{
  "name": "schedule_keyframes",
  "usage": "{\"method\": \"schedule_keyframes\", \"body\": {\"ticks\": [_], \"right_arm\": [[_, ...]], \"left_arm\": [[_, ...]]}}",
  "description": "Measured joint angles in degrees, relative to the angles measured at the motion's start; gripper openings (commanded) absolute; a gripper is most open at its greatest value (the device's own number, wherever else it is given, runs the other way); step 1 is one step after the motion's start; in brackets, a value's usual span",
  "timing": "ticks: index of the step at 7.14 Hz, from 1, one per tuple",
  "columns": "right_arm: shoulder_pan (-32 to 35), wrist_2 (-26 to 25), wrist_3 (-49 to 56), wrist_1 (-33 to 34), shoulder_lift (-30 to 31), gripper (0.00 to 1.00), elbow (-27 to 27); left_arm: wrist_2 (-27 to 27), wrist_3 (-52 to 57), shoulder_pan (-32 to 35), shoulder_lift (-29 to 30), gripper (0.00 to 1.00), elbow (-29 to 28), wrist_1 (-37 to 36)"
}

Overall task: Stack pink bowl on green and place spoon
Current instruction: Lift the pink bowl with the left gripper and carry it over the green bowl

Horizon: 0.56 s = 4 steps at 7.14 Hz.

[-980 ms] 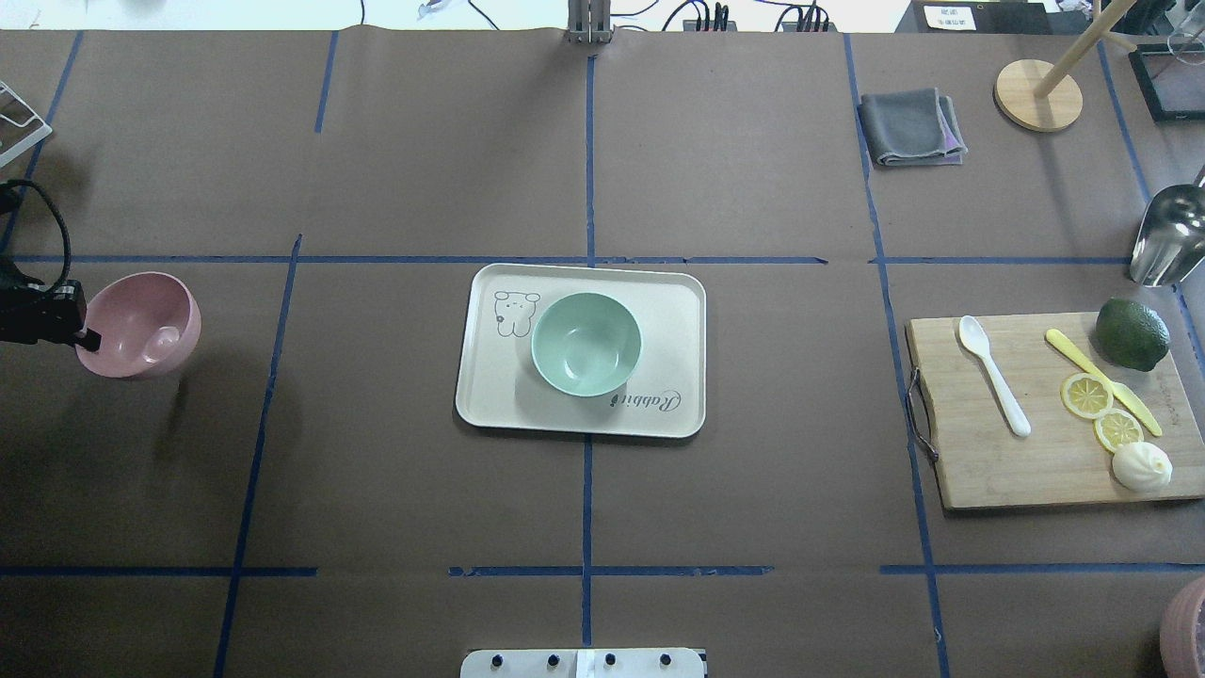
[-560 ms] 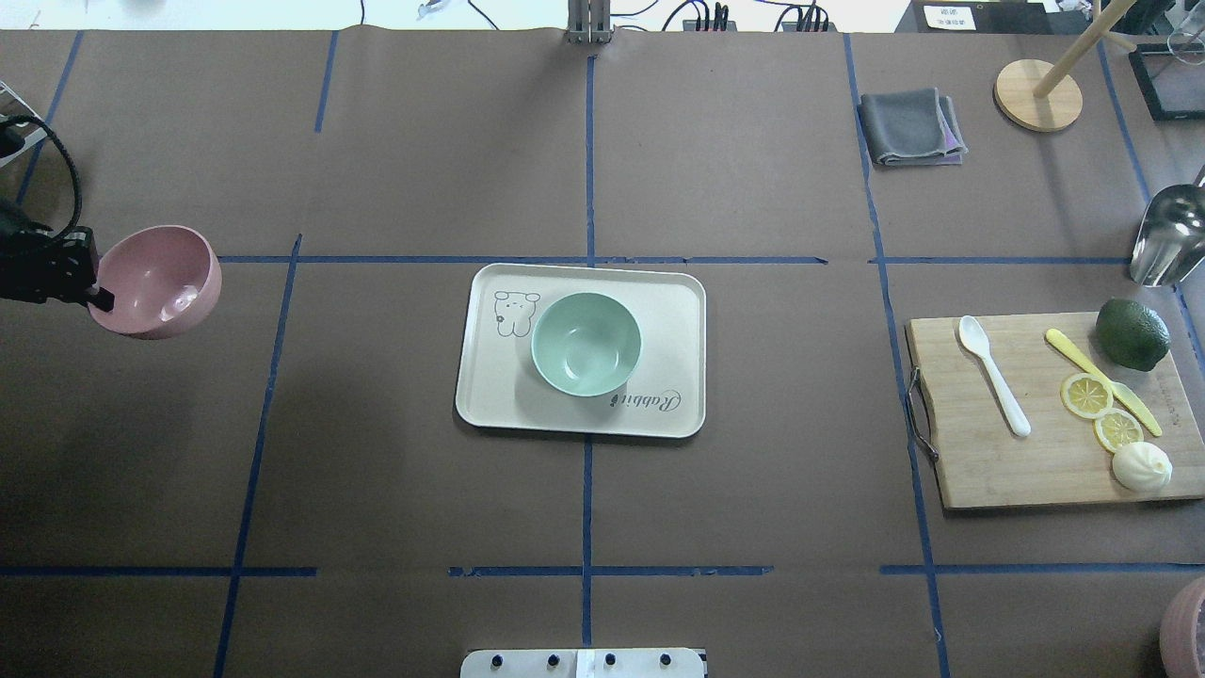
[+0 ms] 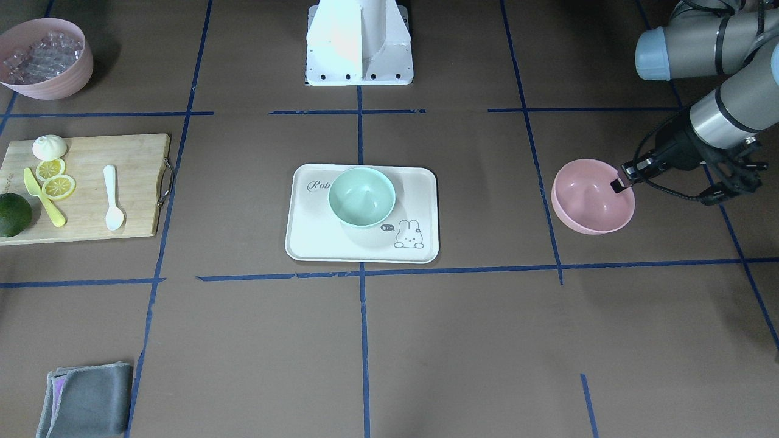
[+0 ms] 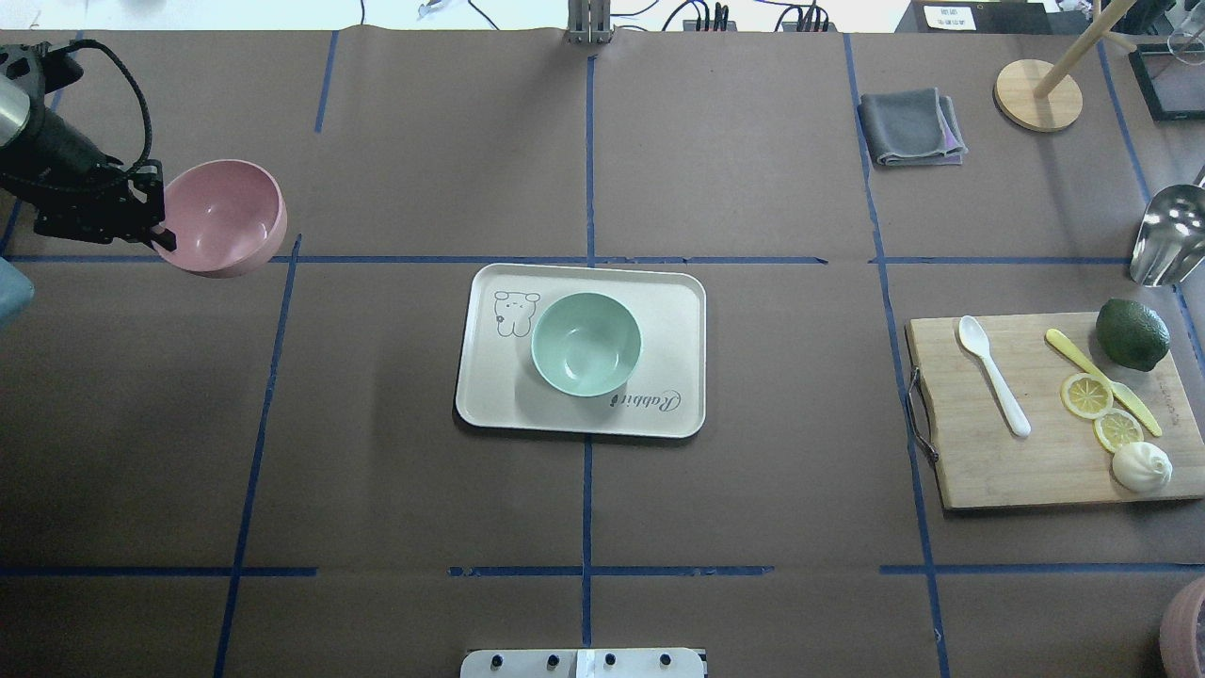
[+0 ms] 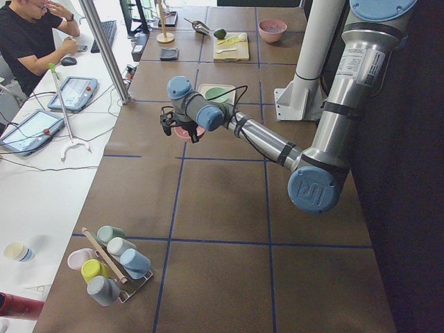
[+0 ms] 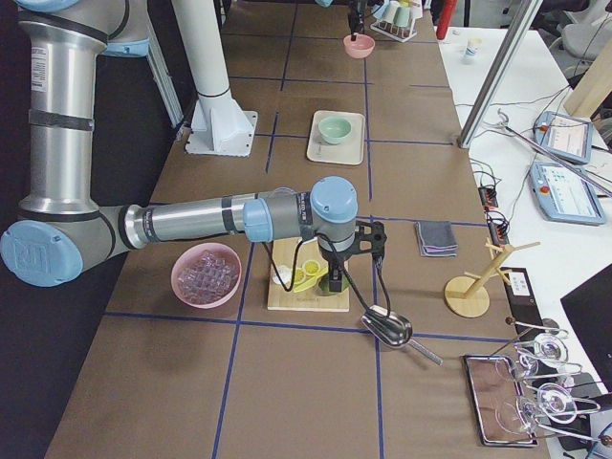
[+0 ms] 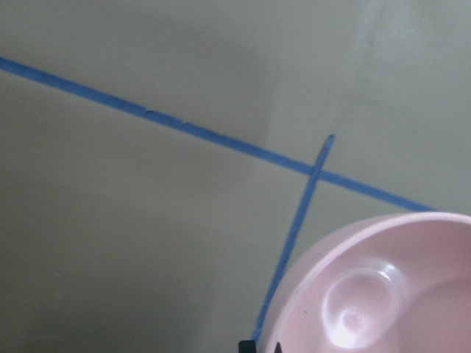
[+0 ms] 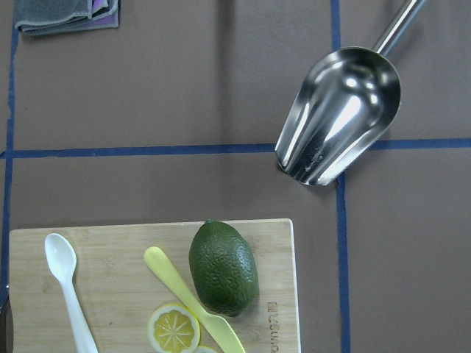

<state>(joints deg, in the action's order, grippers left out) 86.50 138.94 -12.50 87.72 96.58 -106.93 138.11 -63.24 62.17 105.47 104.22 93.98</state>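
My left gripper [image 4: 160, 232] is shut on the near rim of the pink bowl [image 4: 226, 218] and holds it above the table at the far left, left of the tray. The bowl also shows in the front view [image 3: 590, 201] and the left wrist view [image 7: 383, 294]. The green bowl [image 4: 586, 344] sits upright and empty on the cream tray [image 4: 673, 311] at the table's middle. The white spoon [image 4: 993, 386] lies on the wooden cutting board [image 4: 988, 471] at the right. My right gripper [image 6: 335, 277] hovers over the board's far end, open.
On the board lie an avocado [image 4: 1132, 334], a yellow knife [image 4: 1101, 381], lemon slices [image 4: 1087, 395] and a white bun [image 4: 1141, 465]. A metal scoop [image 4: 1167, 235], a grey cloth [image 4: 911, 127] and a wooden stand [image 4: 1037, 94] sit beyond it. A pink bowl of ice [image 3: 45, 58] stands near the robot's right.
My left gripper has carried the pink bowl away from the robot and a little toward the tray, rising as it went. My right gripper has also moved a little; nothing else has moved.
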Motion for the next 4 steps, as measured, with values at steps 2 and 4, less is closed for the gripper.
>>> {"method": "schedule_keyframes", "body": {"ticks": [2,4], "right_arm": [[-4.0,-0.8,-3.9,-3.3,-0.1,1.00,-0.4],[-7.8,-2.4,-8.1,-4.3,-0.6,1.00,-1.0]], "left_arm": [[-0.4,-9.0,-5.3,5.5,0.00,1.1,-2.8],[-2.3,-16.5,-10.5,12.7,0.00,1.3,-7.9]]}}
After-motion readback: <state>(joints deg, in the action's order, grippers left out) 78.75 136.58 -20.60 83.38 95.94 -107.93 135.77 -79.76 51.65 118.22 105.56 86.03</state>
